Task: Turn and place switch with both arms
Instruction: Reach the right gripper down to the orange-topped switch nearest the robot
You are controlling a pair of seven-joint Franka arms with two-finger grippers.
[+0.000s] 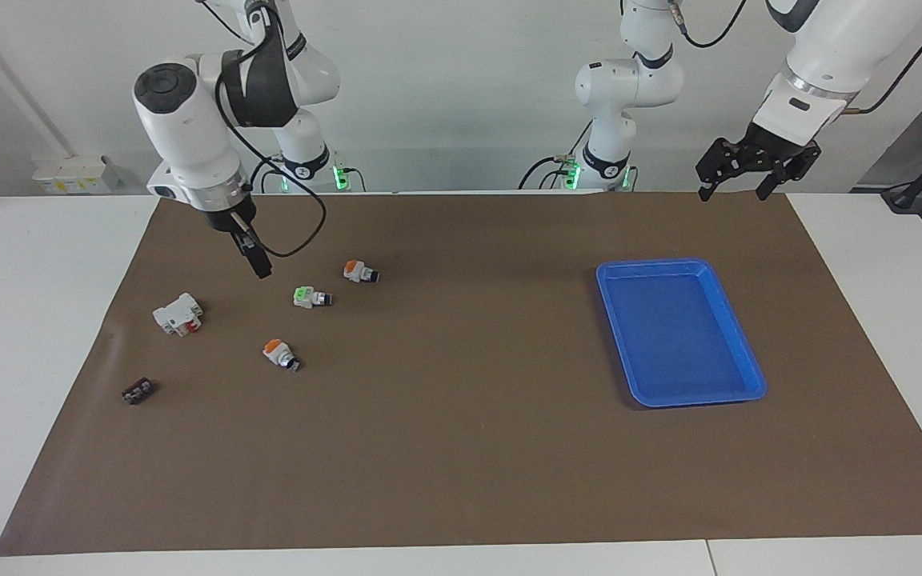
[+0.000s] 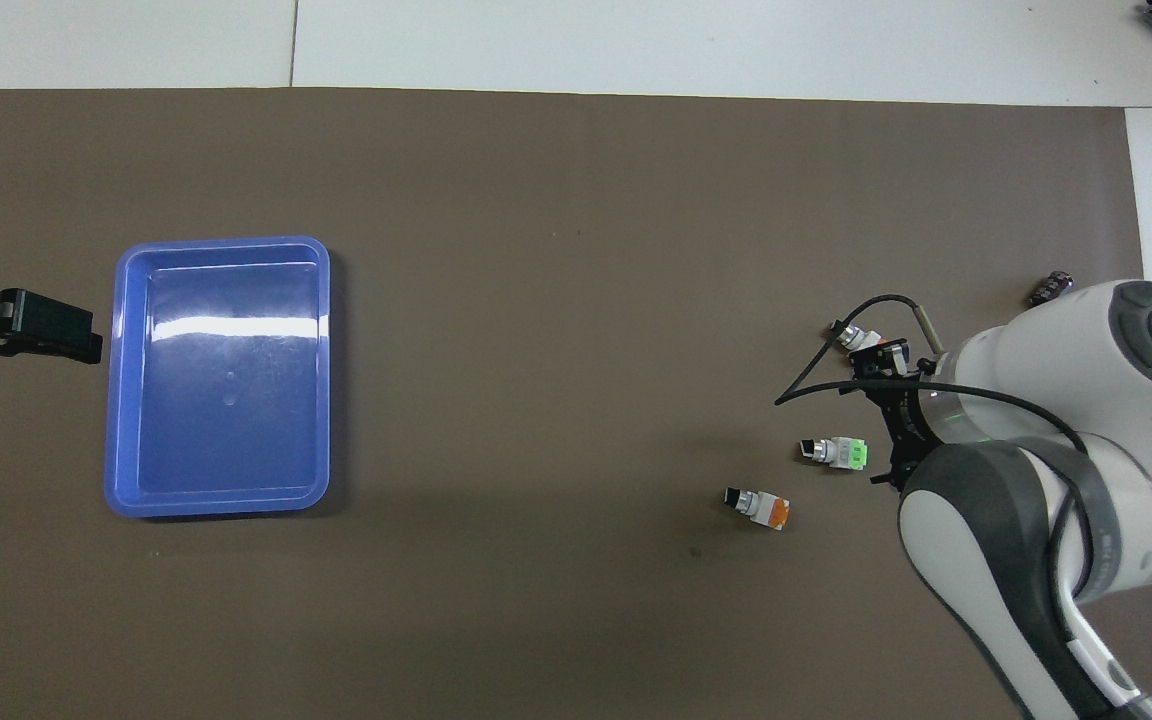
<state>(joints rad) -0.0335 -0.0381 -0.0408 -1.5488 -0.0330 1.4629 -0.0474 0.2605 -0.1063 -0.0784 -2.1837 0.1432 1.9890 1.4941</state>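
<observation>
Right gripper (image 1: 259, 268) fingers spread, empty, upper left of facing view, over mat near green-capped switch (image 1: 310, 298). Two orange switches: (image 1: 360, 272), (image 1: 278, 353), left of centre. Left gripper (image 1: 737, 188) released, waits upper right. Risk: descent onto green one, wrong pick.

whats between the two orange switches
The green switch lies roughly between the nearer orange switch and the farther orange switch, clearest in the facing view.
</observation>
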